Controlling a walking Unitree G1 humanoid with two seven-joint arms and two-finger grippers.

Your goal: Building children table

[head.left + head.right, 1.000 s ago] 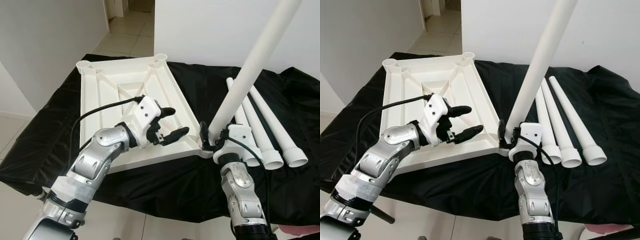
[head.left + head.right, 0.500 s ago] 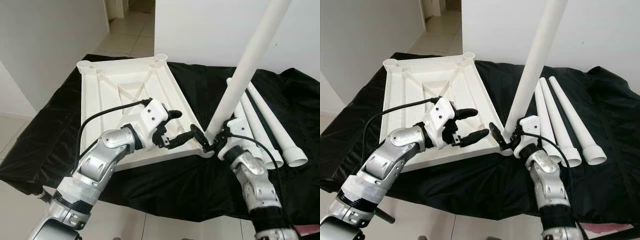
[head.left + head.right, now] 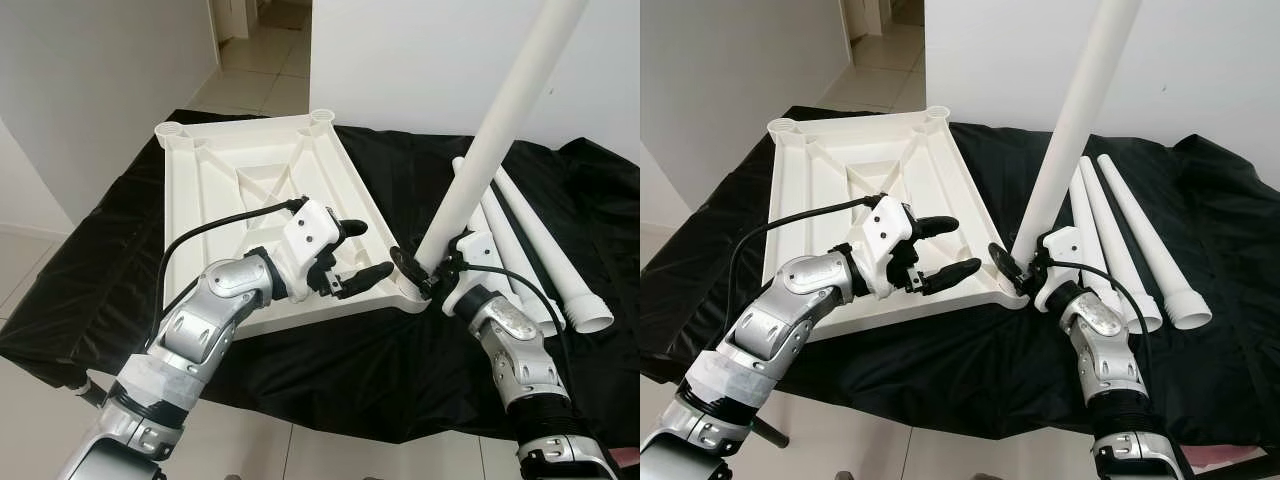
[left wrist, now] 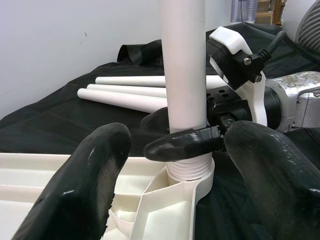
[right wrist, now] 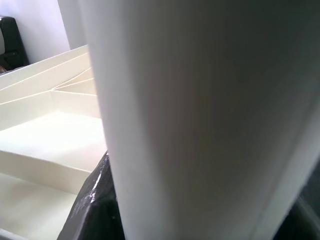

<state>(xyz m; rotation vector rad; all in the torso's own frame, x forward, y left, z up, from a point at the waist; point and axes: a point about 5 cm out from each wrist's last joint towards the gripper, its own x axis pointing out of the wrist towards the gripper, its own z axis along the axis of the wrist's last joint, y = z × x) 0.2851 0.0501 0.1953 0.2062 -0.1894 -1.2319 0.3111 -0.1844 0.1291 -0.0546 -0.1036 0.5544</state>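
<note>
A white tabletop [image 3: 250, 170] lies upside down on a black cloth. One long white leg [image 3: 500, 130] stands tilted in the socket [image 4: 190, 175] at its near right corner. My right gripper [image 3: 415, 270] is shut on the leg's base just above the socket, and the leg [image 5: 200, 120] sits close against it in the right wrist view. My left gripper [image 3: 372, 250] hovers open over the tabletop's near right rim, a short way left of the leg. Its fingers [image 4: 85, 180] point at the leg [image 4: 184, 60] and hold nothing.
Three spare white legs [image 3: 540, 250] lie side by side on the black cloth [image 3: 330, 370] to the right of the tabletop. A white wall [image 3: 420, 60] rises behind the table. Tiled floor [image 3: 250, 80] and a doorway lie at the back left.
My left gripper has moved right, closer to the leg. My right forearm has swung outward to the right while staying shut on the leg's base, and the leg stands slightly more upright.
</note>
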